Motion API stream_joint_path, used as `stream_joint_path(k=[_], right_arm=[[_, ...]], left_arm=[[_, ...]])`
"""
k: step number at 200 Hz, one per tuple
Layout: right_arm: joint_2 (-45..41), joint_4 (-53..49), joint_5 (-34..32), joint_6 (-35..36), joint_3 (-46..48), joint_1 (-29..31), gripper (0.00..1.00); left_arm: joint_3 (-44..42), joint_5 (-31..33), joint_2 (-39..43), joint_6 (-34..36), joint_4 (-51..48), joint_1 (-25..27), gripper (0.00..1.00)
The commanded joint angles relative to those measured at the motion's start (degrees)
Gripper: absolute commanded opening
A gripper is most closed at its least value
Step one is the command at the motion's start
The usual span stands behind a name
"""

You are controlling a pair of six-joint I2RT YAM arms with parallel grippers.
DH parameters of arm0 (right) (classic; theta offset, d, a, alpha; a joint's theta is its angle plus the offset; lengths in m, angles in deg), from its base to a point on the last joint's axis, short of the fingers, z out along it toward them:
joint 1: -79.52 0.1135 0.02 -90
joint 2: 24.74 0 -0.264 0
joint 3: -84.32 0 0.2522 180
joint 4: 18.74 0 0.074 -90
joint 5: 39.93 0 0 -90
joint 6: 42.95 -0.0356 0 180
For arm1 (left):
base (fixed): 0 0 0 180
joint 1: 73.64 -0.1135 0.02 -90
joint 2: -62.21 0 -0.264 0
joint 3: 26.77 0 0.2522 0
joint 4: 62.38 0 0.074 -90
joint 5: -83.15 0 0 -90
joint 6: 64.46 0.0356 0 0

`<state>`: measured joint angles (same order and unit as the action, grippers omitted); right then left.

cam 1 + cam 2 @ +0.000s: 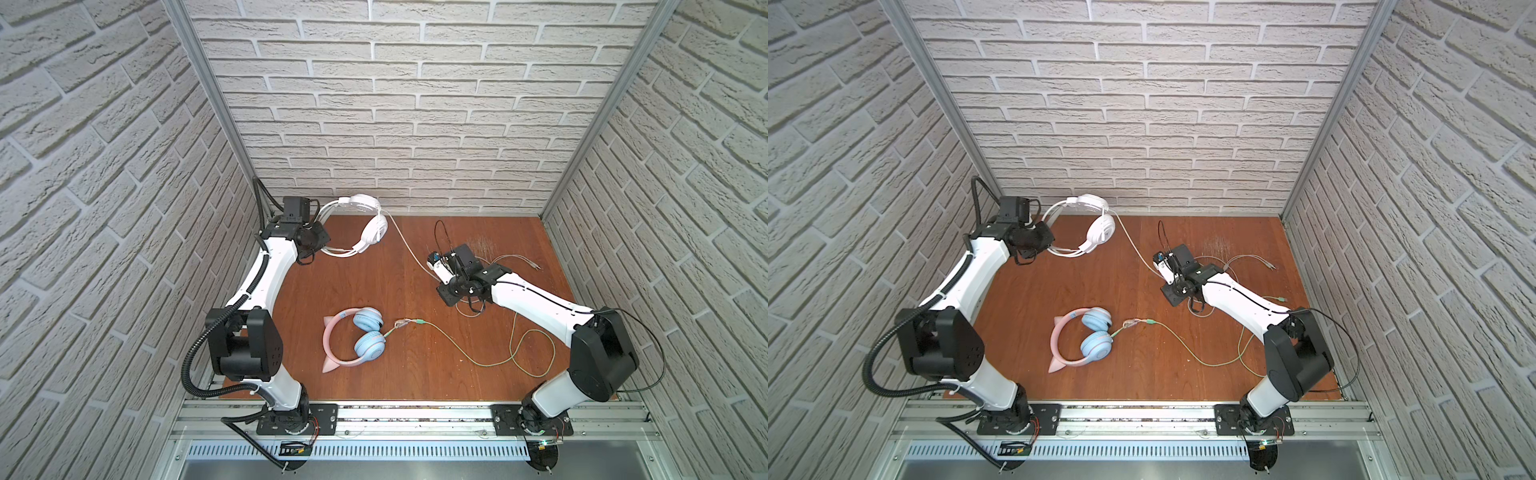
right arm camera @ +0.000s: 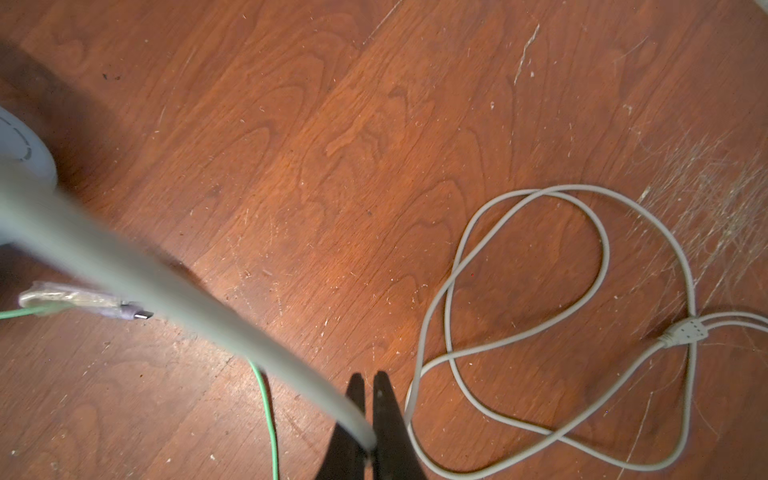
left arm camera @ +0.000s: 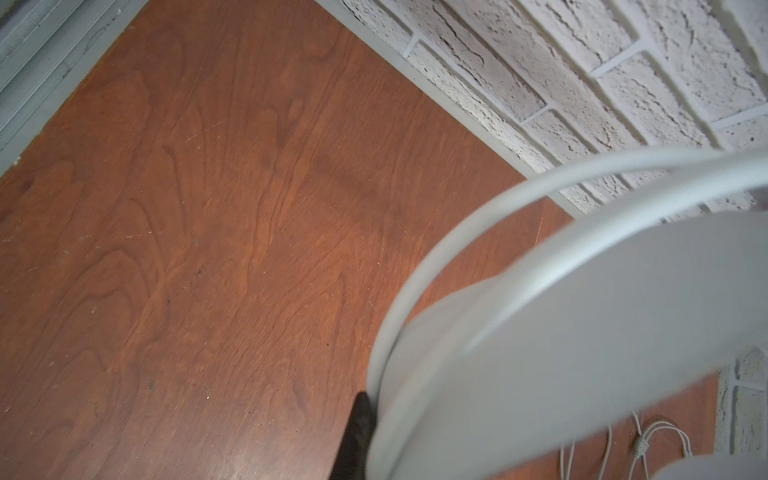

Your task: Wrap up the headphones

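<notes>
In both top views the left arm (image 1: 270, 274) had smooth white link shells and bulky black joint housings (image 1: 249, 345). A black corrugated conduit (image 1: 185, 368) looped out at the lower left of the frame and ran along the white forearm, held by pale ties. The right arm (image 1: 536, 293) was built alike, with a black elbow housing (image 1: 602, 353), but carried a thin black cable (image 1: 660, 353) instead. Each arm stood on a black base plate (image 1: 326, 417) dotted with screws, thin red wires beside it. Boxy black cameras (image 1: 296, 208) sat at the wrists. In the right wrist view, the right gripper (image 2: 369, 378) showed two black, tapered fingers (image 2: 388, 419).
</notes>
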<state>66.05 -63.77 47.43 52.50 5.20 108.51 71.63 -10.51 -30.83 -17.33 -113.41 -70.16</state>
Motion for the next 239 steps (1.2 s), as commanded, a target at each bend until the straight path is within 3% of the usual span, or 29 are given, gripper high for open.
stream_joint_path(k=[1,47,78,123,140,167,208,239], right_arm=[[1.2,1.3,1.0,-2.5,-1.3,-0.7,0.06],[8.1,4.1,10.1,-6.3,-2.4,-7.1,0.08],[13.6,2.8,13.9,-5.4,-6.1,-7.5,0.12],[15.3,3.3,13.5,-4.8,-7.7,-7.6,0.39],[15.3,2.9,11.9,-3.6,-7.7,-7.7,0.42],[16.8,2.2,11.0,-2.2,-8.3,-8.5,0.44],[20.2,-0.6,14.0,-1.8,-11.4,-8.7,0.37],[23.8,-3.6,17.1,-1.7,-13.7,-8.7,0.39]], left_arm=[[-1.0,-1.2,2.0,-1.3,4.3,-0.1,0.0],[-1.0,-1.6,2.9,-0.6,3.4,-1.1,0.0],[-1.2,-1.9,3.0,0.1,2.6,-1.5,0.0],[-1.9,-1.9,3.0,0.2,2.7,-2.1,0.0],[-1.7,-1.9,2.9,0.5,2.5,-2.3,0.0],[-1.1,-1.8,3.1,0.8,2.1,-2.8,0.0],[-0.3,-1.8,3.4,1.2,1.5,-3.5,0.0],[0.3,-1.9,3.9,1.3,1.2,-4.2,0.0]])
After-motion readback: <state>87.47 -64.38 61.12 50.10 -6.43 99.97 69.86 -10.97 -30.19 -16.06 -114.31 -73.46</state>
